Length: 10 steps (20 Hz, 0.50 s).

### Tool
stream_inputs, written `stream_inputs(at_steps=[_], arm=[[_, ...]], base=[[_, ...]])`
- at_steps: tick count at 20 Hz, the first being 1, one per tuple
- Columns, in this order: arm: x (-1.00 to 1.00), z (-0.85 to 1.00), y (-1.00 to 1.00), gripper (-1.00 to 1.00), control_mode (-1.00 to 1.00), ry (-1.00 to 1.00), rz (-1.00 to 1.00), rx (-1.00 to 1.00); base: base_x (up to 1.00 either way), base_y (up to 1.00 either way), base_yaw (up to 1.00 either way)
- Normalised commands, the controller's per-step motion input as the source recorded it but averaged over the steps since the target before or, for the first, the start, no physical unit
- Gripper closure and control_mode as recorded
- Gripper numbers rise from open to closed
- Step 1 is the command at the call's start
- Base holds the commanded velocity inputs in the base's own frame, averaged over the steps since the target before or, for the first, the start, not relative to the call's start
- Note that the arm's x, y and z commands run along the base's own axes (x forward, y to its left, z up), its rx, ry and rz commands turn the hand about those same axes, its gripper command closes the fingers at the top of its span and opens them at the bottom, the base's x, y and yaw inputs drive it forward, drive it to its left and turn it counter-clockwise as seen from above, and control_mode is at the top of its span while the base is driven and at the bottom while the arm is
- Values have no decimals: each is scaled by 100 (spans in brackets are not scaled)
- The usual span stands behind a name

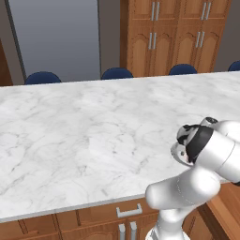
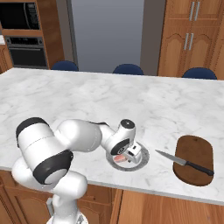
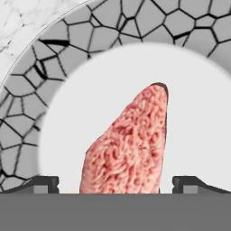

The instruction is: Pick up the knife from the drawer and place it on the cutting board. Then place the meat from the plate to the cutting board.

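The hand (image 2: 127,158) hangs low over the plate (image 2: 142,160), fingers spread wide either side of the meat (image 3: 131,144), which lies on the plate. The knife (image 2: 186,163) rests on the cutting board (image 2: 197,153).

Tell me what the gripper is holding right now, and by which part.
Nothing is held. The gripper is open, its fingertips on either side of the meat, which lies on the plate, not yet clamped.

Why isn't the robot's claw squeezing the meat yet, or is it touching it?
Apart. In the hand view, the fingertips stand on either side of the meat, with bare plate showing between each tip and it.
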Motion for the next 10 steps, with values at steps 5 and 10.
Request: stream_inputs(at_steps=[5, 10], arm=[[13, -16, 0, 100, -100, 1, 0, 0], [6, -8, 0, 100, -100, 0, 0, 0]], base=[[0, 0, 0], [0, 0, 0]])
